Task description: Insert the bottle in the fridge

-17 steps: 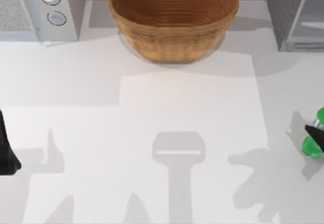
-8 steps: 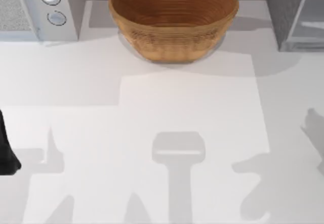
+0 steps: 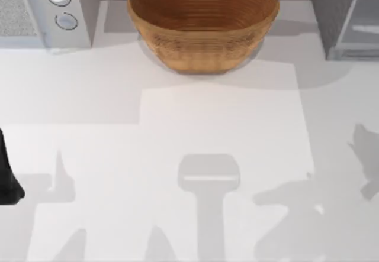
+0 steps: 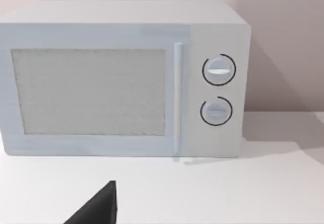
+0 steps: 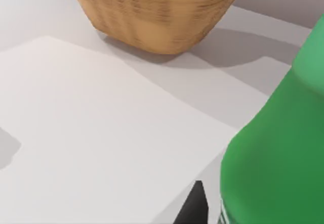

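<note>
The green bottle (image 5: pixel 276 148) looms close in the right wrist view, off the table, with the white tabletop and the basket behind it. My right gripper is shut on it; one dark fingertip (image 5: pixel 195 209) shows beside its lower body. The fridge (image 3: pixel 331 13), a grey box with a pale glassy door panel (image 3: pixel 361 28), stands at the table's back right corner. My left arm (image 3: pixel 7 179) is parked at the left edge of the table, facing the microwave.
A large woven basket (image 3: pixel 203 25) stands at the back middle. A light grey microwave (image 3: pixel 41 10) with two round knobs occupies the back left corner. Arm shadows fall across the front right of the white table (image 3: pixel 219 126).
The bottle and my right gripper, seen at the top view's right edge a second ago, have passed out beyond that edge. Their shadow has shifted on the table. The left arm has not moved.
</note>
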